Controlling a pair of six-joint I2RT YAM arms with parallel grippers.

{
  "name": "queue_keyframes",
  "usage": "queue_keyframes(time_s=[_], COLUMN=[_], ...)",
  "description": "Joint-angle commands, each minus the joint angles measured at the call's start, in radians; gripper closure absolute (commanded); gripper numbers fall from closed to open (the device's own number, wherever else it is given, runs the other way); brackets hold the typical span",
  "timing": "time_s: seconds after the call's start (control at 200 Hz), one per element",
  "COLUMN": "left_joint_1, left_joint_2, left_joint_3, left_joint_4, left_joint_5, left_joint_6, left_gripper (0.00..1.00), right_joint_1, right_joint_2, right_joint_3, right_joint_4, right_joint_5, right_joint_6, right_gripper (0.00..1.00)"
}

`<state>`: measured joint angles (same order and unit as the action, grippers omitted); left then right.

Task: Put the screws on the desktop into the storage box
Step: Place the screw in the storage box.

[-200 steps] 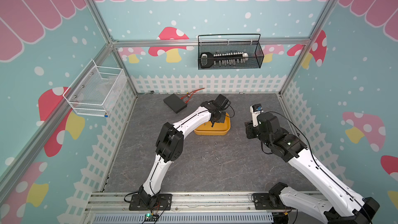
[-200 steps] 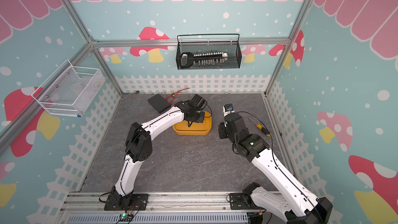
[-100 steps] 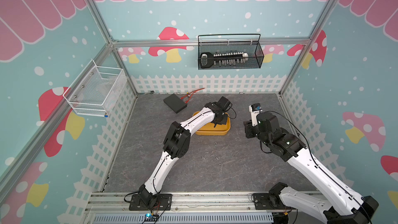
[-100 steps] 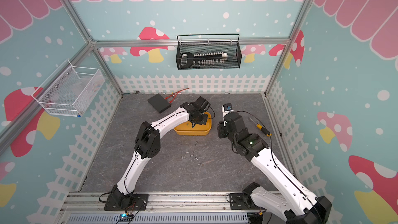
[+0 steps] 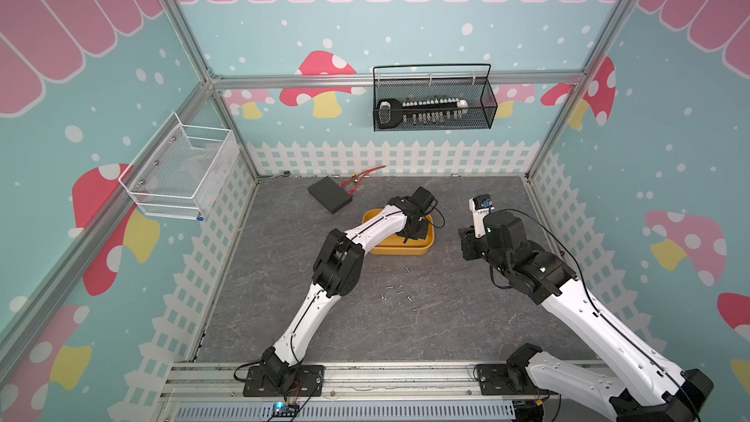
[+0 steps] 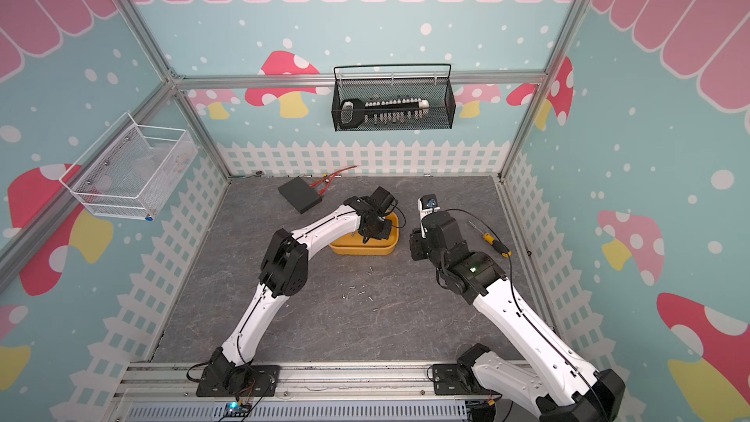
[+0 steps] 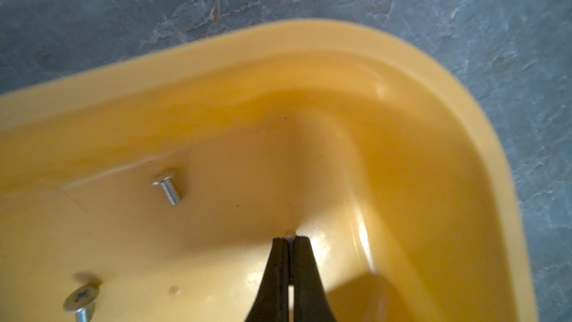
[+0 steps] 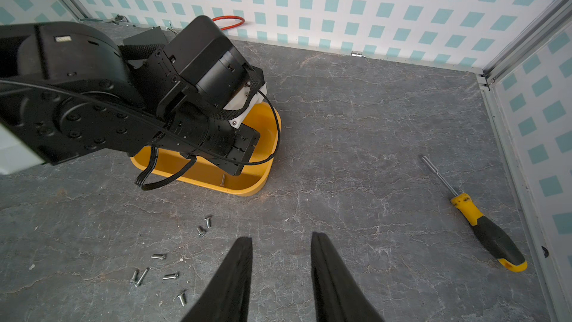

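Note:
The yellow storage box (image 5: 399,248) sits at the middle back of the grey veined desktop (image 5: 446,318). My left gripper (image 7: 290,238) reaches down into a rounded corner of the box, shut on a tiny silver screw that peeks out between its tips. Two more screws (image 7: 167,185) lie on the box floor. Several loose screws (image 5: 399,293) are scattered on the desktop in front of the box, also seen in the right wrist view (image 8: 161,269). My right gripper (image 8: 280,238) hovers open and empty above bare desktop, to the right of the screws and the box (image 8: 244,188).
A yellow-and-black screwdriver (image 8: 483,227) lies near the right wall. A flat black box (image 5: 329,194) and a red cable (image 5: 365,176) lie at the back. A black mesh basket (image 5: 432,103) and a white wire basket (image 5: 182,172) hang on the walls.
The left arm's elbow has swung to the right and its wrist has dipped lower into the storage box. The right arm has stayed almost still.

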<state>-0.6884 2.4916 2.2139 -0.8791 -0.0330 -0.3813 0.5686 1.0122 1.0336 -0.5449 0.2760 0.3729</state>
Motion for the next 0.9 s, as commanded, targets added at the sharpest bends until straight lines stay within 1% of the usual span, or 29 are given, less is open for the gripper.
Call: queue_keyframes(time_s=[0.0,0.185,0.555,0.73,0.806,0.896], left_joint_1=[0.004,0.004,0.004,0.006,0.005,0.006], left_joint_2=[0.02,0.019,0.015,-0.015,-0.031,-0.062], left_joint_3=[0.027,0.026,0.03,0.029,0.032,0.031], left_joint_4=[-0.007,-0.007,-0.01,-0.01,-0.011,-0.01], left_joint_5=[0.001,0.001,-0.005,-0.036,-0.044,-0.058], left_joint_6=[0.01,0.013,0.019,0.019,0.024,0.022], left_gripper=[0.96,0.92,0.87,0.8,0.74,0.69], right_joint_1=[-0.004,-0.002,-0.003,-0.002,-0.003,-0.003], right_joint_2=[-0.003,-0.003,-0.004,-0.004,-0.004,-0.008], right_joint_3=[-0.016,-0.017,-0.017,-0.017,-0.018,-0.02], right_joint_4=[0.017,0.017,0.017,0.017,0.017,0.017], right_joint_5=[0.004,0.003,0.002,-0.004,-0.01,-0.017], right_joint_6=[-0.005,-0.003,-0.001,0.004,0.008,0.012], right_gripper=[0.62,0.62,0.61,0.61,0.61,0.61])
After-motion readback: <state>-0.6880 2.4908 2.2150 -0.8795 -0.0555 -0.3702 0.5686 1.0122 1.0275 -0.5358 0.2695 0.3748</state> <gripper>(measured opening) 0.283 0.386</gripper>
